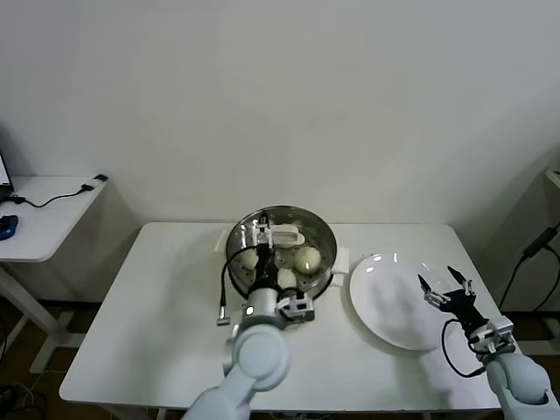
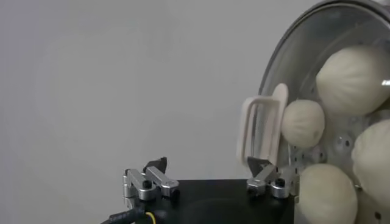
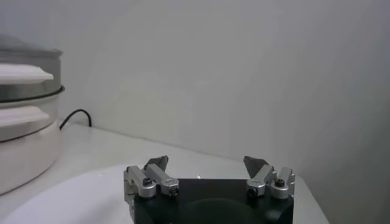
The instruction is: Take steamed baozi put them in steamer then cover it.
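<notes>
The steamer (image 1: 325, 255) stands at the table's middle back on its white pot base (image 3: 24, 146). The glass cover (image 1: 317, 227) lies on it, its white handle (image 1: 287, 234) up. Through the glass I see steamed baozi (image 1: 307, 259), (image 1: 250, 260), (image 1: 286, 278). In the left wrist view the cover (image 2: 304, 55), its handle (image 2: 262, 131) and several baozi (image 2: 353, 79) show close up. My left gripper (image 1: 262, 236) (image 2: 209, 165) hangs open over the cover, the handle just beside one fingertip (image 2: 259, 163), nothing between the fingers. My right gripper (image 1: 446, 284) (image 3: 206, 163) is open above the plate.
An empty white plate (image 1: 385, 306) (image 3: 79, 195) lies right of the steamer. A black cable (image 3: 76, 115) runs behind the pot base. A side desk (image 1: 44, 219) with a blue mouse (image 1: 7, 227) stands off to the left. A wall rises behind the table.
</notes>
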